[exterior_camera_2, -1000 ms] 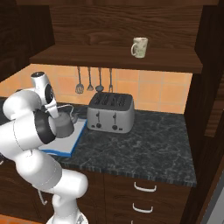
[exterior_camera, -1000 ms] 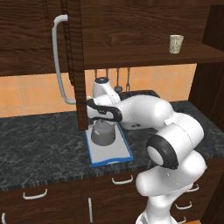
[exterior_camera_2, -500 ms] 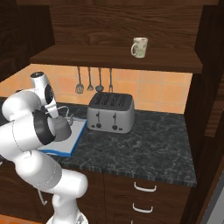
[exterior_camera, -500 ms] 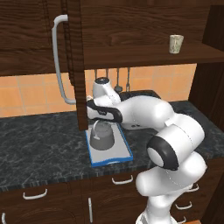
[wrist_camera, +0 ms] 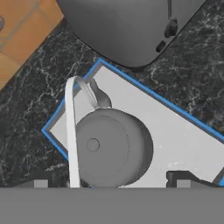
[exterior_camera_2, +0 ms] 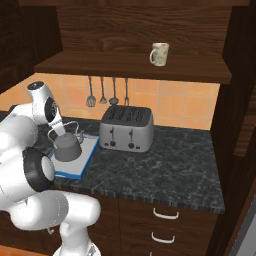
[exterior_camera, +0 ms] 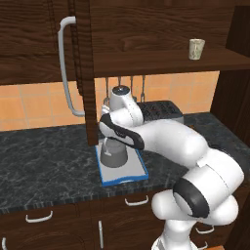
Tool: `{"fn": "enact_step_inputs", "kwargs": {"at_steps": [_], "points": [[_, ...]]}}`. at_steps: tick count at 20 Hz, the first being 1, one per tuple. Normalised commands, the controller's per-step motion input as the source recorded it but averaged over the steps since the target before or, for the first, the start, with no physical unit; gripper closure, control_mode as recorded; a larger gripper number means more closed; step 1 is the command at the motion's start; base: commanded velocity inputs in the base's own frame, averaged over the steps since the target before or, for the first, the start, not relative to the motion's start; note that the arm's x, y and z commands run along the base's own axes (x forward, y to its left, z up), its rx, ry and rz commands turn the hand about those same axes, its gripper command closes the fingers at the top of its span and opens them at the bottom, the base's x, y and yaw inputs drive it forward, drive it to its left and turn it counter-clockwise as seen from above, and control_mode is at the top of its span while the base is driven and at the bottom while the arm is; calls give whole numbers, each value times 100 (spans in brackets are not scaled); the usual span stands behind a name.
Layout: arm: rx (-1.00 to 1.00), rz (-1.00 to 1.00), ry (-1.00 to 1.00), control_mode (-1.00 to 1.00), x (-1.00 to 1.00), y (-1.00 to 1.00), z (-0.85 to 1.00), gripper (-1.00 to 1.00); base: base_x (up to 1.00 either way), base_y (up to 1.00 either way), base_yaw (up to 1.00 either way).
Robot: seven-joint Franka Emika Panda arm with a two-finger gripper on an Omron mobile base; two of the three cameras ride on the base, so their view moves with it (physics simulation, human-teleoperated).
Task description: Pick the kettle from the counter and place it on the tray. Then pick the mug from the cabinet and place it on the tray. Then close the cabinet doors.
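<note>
- Sitting inside the blue rim of the tray (wrist_camera: 175, 127), the kettle (wrist_camera: 111, 146) rests upright on the light grey surface, toward the tray's end nearest the cabinet door; the first placing of the task looks done.
- Hovering directly above the kettle, the hand (wrist_camera: 109, 180) has its two dark fingertips (wrist_camera: 181, 178) spread wide, one on each side of the kettle's body and apart from it, so it grips nothing; the thin wire handle (wrist_camera: 70, 131) arches up past the one fingertip.
- Standing on the dark marbled counter (exterior_camera_2: 165, 165), the tray lies just beside the silver four-slot toaster (exterior_camera_2: 126, 129), a flat spot within easy reach of the arm and below the open cabinet.
- Waiting on the cabinet's inner shelf (exterior_camera_2: 130, 67), the cream speckled mug (exterior_camera_2: 159, 53) stands upright with its side handle showing, well apart from the tray and high above it; by my reading it is the next thing to fetch.
- Hanging open toward the robot, the dark wood cabinet door (exterior_camera: 85, 73) with its long pale bar handle (exterior_camera: 66, 68) leaves the shelf reachable; closing looks like the last step.
- Hanging on the tiled wall behind the toaster, the kitchen utensils (exterior_camera_2: 102, 92) take no part.
- No brand, label or writing can be read on any item.
</note>
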Motion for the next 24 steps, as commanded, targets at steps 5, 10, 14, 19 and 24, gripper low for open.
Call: {"fn": "enact_step_inputs", "kwargs": {"at_steps": [5,10,14,19,24], "points": [[0,15,-11,-100,-68,-47,64,-100,0,0,0],[-18,5,22,-100,-80,-84,47,-100,0,0,0],[-26,0,31,-100,-21,-88,21,-100,0,0,0],[-14,4,1,-100,-32,-84,-3,-100,0,0,0],[-14,3,-1,-100,-55,-78,49,-100,0,0,0]]}}
